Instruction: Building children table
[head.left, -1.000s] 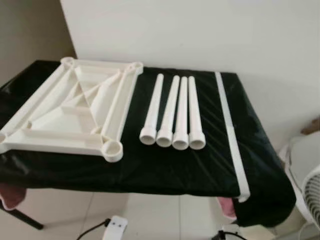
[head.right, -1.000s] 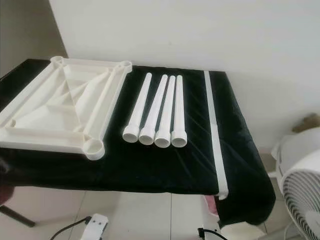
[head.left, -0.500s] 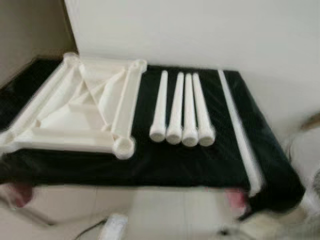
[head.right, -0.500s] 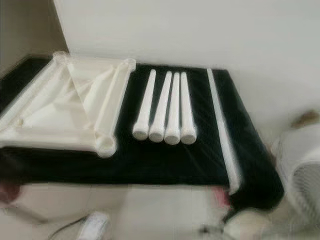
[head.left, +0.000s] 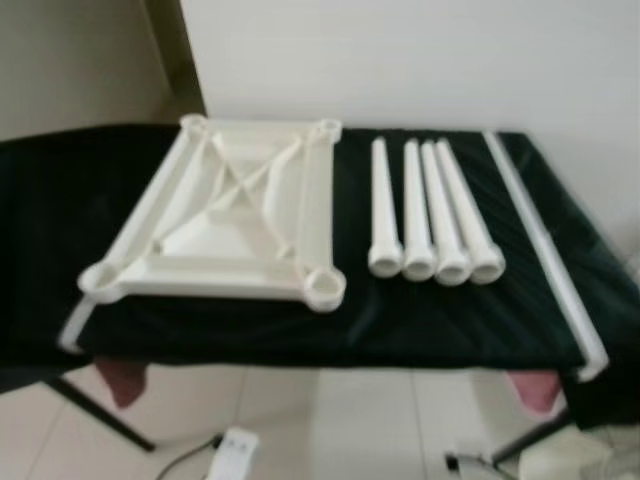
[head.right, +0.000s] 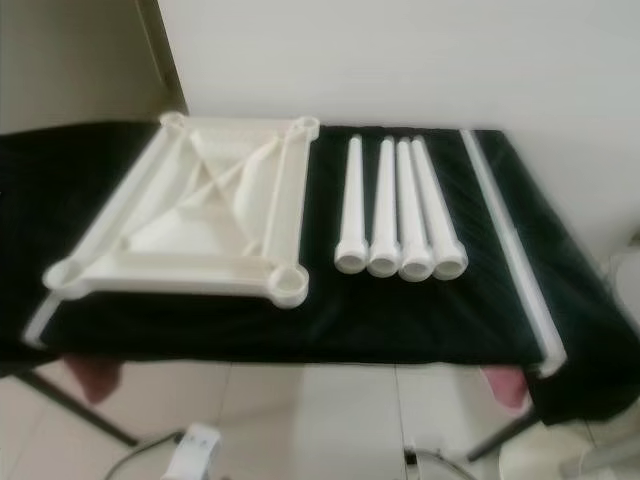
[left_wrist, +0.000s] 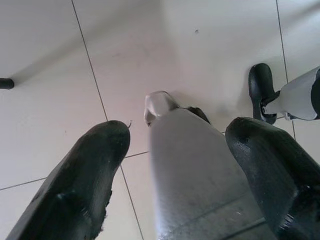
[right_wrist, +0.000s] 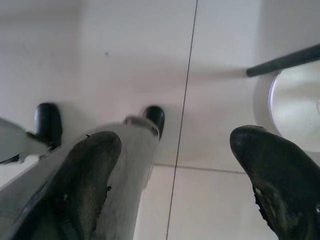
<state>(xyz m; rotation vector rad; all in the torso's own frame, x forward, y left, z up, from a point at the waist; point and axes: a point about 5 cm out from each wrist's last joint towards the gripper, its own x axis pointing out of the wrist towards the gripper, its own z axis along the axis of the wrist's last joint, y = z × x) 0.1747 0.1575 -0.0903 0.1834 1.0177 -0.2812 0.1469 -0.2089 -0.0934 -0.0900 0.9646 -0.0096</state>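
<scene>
Nothing on the black-draped table (head.left: 40, 200) has shifted since earlier, only the camera's aim: upturned white tabletop frame (head.left: 235, 215) left, four white legs (head.left: 430, 215) side by side just right, both grippers (left_wrist: 175, 170) (right_wrist: 175, 185) hanging spread wide above floor tiles.

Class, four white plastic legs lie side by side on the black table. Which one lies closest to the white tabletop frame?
The leftmost white plastic leg: it lies right beside the upside-down white tabletop frame; the other three lie further right.
</scene>
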